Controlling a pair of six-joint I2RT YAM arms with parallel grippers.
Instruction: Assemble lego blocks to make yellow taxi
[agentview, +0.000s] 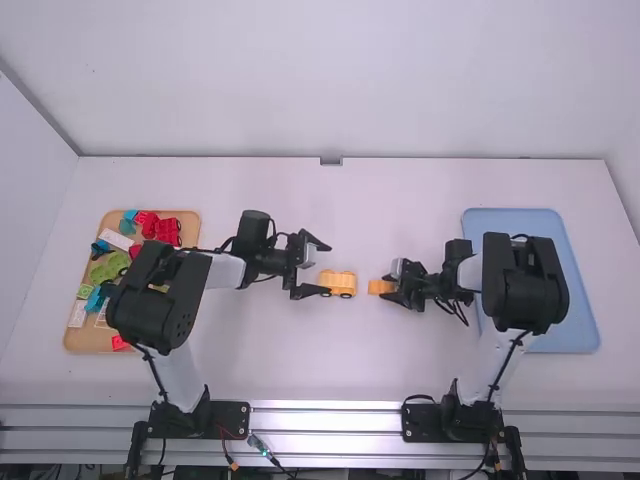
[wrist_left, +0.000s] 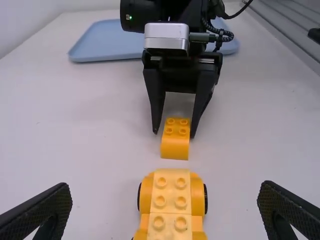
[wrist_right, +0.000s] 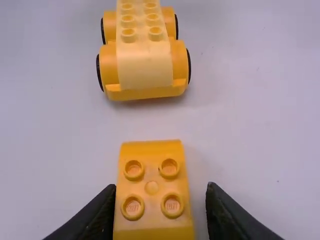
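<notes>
1. Two hands are facing each other above the desk (agentview: 300, 365). The left hand (wrist_left: 166, 191) is wide open and has hold of nothing. The right hand (wrist_right: 161, 185) is partly open, with its fingers on the two sides of the small orange-yellow block (wrist_right: 151, 188). At one side a finger is touching it or very near; at the other side I see a gap, so it is not firmly held.

2. The yellow car base (wrist_right: 145, 65) is straight ahead of the right hand, apart from the block, and just in front of the left hand. Behind the left hand is the brown tray (agentview: 90, 344) with coloured pieces; behind the right hand is the blue tray (agentview: 582, 335).

3. The step in hand, in my judgement, is to take the block and fix it on the base. For this, the right hand should first be centred, so that both fingers meet the sides evenly and the block does not turn.

4. Then it is better to lift the block level, keep its studs upward, and bring it over the studs of the base before going down.

5. The base has wheels and could roll under pressing. The left hand should therefore close gently on its sides, while the right hand pushes straight down until no gap remains.
</notes>
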